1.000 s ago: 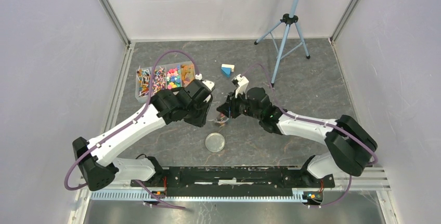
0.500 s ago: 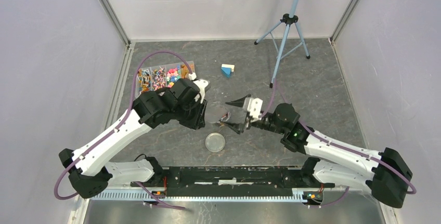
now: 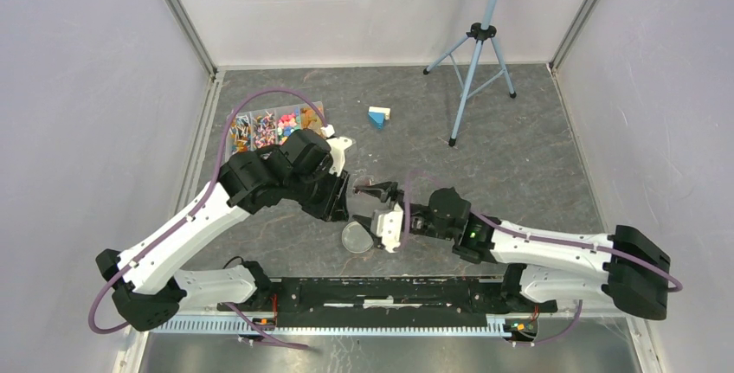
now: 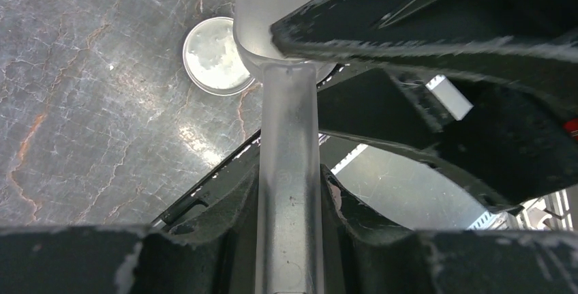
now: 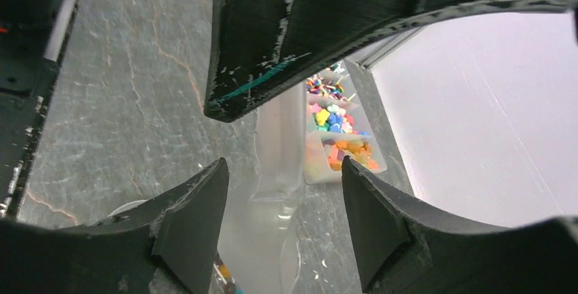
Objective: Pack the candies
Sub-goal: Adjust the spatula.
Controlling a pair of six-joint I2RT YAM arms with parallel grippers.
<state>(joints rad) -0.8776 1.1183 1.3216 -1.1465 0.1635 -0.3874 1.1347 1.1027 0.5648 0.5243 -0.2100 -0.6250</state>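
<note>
candies (image 3: 275, 125) heaped in compartment tray (image 3: 231, 126), far-left of table (image 3: 537, 157) | left gripper (image 4: 290, 198) pinching handle of clear scoop (image 4: 286, 116) | right gripper (image 3: 381, 209) spread wide, its 2 fingers holding nothing, near round lid (image 3: 357, 237)

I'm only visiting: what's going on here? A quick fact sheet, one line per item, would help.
Left gripper: shut on the handle of the clear scoop
Right gripper: open, empty, close to that scoop
Candies: sorted in a divided tray, back left
Round lid: flat on the table, below the grippers
Blue-and-white block: lying apart, farther back
</note>
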